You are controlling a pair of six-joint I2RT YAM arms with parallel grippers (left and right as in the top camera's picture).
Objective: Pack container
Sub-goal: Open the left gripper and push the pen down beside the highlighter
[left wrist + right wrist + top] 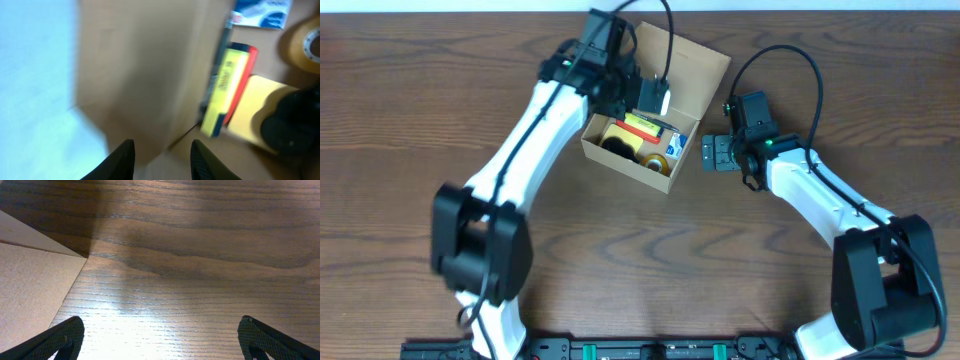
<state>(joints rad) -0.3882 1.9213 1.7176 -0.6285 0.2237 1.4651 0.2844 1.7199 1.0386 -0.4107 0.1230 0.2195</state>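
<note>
The container (623,161) is a tan cardboard box, open, with its flap lid (692,66) laid back to the upper right. Inside lie a black roll (615,143), a yellow and red item (642,125), a tan tape roll (655,160) and a blue packet (675,143). My left gripper (650,98) hovers over the box's back edge, open and empty. The blurred left wrist view shows its fingers (162,157) by the box wall (150,75), with the yellow and red item (227,85) beyond. My right gripper (712,153) is open and empty just right of the box.
The right wrist view shows wood table (200,255) between the wide fingers (160,340), with the box (30,280) at the left. Cables run from both wrists above the box. Bare table lies in front of the box.
</note>
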